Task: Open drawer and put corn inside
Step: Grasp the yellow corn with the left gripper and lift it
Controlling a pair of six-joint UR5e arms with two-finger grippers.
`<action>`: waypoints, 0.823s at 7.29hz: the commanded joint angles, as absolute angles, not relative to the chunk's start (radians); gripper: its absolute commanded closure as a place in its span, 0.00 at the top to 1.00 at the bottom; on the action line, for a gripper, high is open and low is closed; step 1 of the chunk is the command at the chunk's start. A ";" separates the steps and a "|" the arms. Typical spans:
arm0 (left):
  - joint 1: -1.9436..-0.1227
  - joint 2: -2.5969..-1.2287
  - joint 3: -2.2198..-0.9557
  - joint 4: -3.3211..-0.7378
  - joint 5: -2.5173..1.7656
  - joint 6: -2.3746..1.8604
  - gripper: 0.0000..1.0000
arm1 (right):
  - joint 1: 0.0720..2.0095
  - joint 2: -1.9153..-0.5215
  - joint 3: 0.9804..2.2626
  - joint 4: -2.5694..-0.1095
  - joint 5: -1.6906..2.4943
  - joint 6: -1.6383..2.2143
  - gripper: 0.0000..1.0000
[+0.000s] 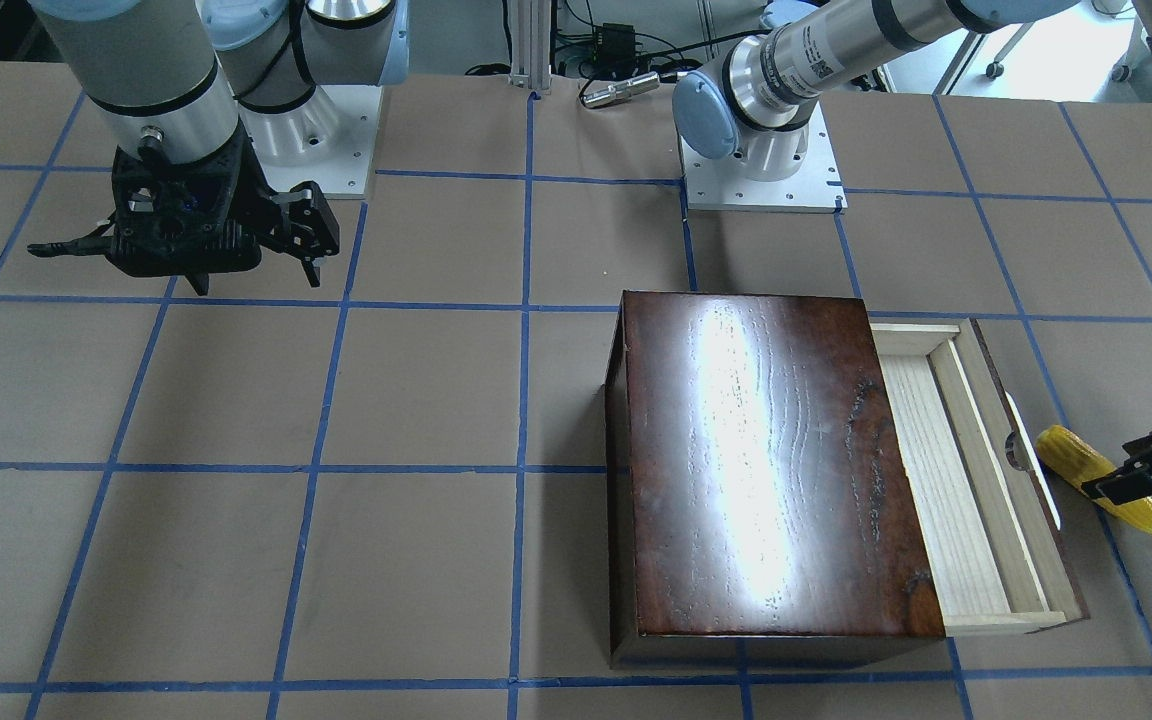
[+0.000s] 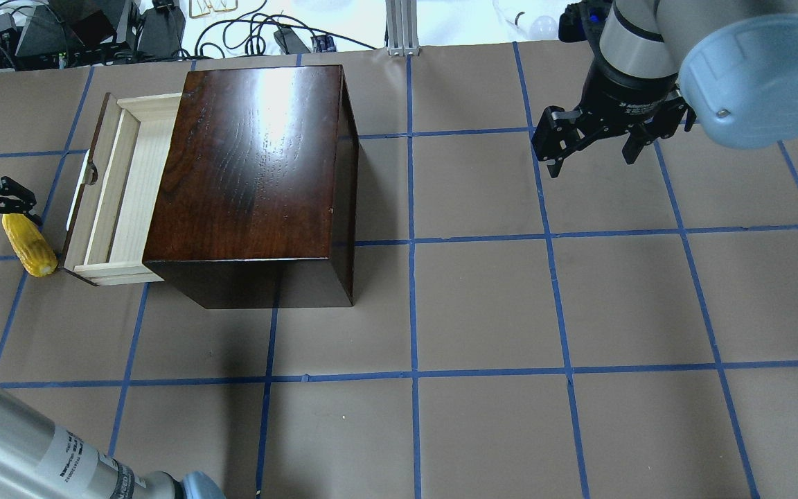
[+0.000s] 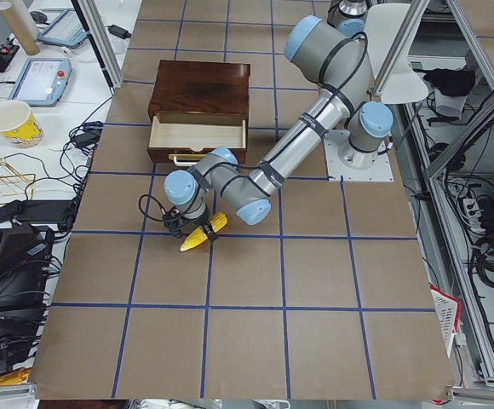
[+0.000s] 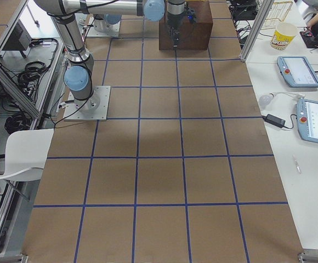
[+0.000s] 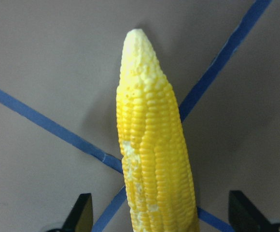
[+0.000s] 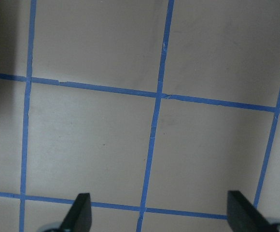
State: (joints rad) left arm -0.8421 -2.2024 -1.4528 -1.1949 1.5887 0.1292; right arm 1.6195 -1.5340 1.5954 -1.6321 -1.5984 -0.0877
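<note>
The drawer (image 1: 936, 480) stands pulled out of the glossy dark reddish-brown box (image 1: 756, 460); its pale-wood tray (image 2: 122, 187) holds nothing. The yellow corn (image 1: 1071, 458) lies on the table just outside the drawer's front panel, also seen from overhead (image 2: 28, 246). My left gripper (image 1: 1126, 485) is open and straddles the corn. In the left wrist view the corn (image 5: 152, 145) lies between the two fingertips (image 5: 82, 212), which stand apart from it. My right gripper (image 2: 591, 163) is open and empty above bare table, far from the box.
The white loop handle (image 1: 1031, 470) on the drawer front faces the corn. Blue tape lines grid the brown table (image 2: 482, 305). The arm bases (image 1: 761, 175) stand at the table's robot side. Cables and devices lie beyond the far edge (image 2: 163, 28).
</note>
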 commanded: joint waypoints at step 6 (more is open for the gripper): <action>-0.844 -2.220 -1.445 -1.195 1.597 0.090 0.00 | 1.621 -1.534 1.595 -1.632 -1.598 -0.087 1.00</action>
State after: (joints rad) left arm -0.8425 -2.2306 -1.4493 -1.1841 1.5942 0.0832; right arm 1.6213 -1.5340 1.5953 -1.6321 -1.5984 -0.0874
